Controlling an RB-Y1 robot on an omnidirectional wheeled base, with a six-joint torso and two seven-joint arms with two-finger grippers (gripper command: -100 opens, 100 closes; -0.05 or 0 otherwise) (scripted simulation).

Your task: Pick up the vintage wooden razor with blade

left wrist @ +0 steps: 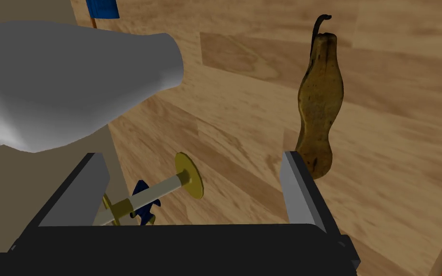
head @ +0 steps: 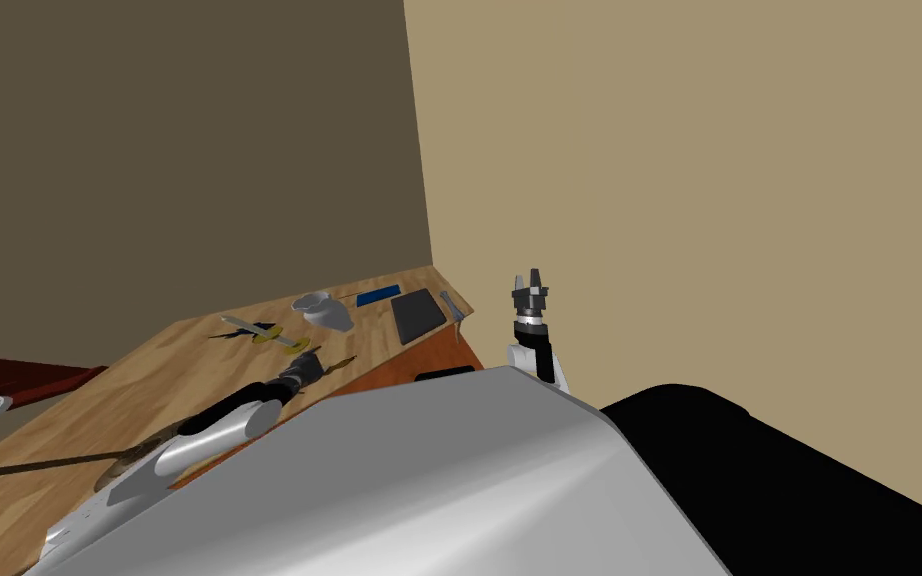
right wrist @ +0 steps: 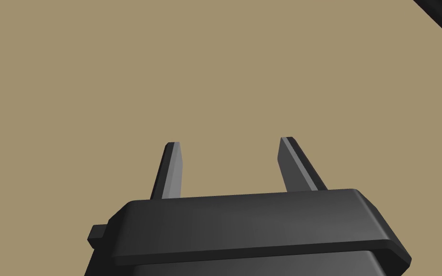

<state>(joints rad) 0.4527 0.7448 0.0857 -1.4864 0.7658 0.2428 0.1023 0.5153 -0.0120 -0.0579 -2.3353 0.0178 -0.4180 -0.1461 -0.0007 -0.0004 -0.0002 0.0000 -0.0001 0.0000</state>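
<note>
1. The razor (left wrist: 160,191) is lying flat on the counter (left wrist: 263,57). It is showing a brown, mottled body with a narrow waist, and a thin, curled dark tail at one end.
2. The counter is showing a light wood grain in broad planks with a smooth, matte face.
3. A grey flared vessel (left wrist: 71,81), smooth and rounded, is lying on its side near the razor.
4. The razor is lying on the wood, beyond the finger far from the vessel.
5. In the head view, a blue slab (head: 379,295) and a dark flat square (head: 417,315) are sitting further along the counter, near its far corner.
6. The left arm is reaching low over the counter. The left hand (left wrist: 192,154) is hanging open, with its fingers spread wide.
7. A pale rod with yellow discs is lying in the gap between those fingers, nearer the one on the vessel's side. The rod's near end is hidden behind the hand's dark body.
8. The right arm is standing raised off the counter's end. The right hand (right wrist: 230,141) is pointing up with its fingers apart, holding nothing.
</note>
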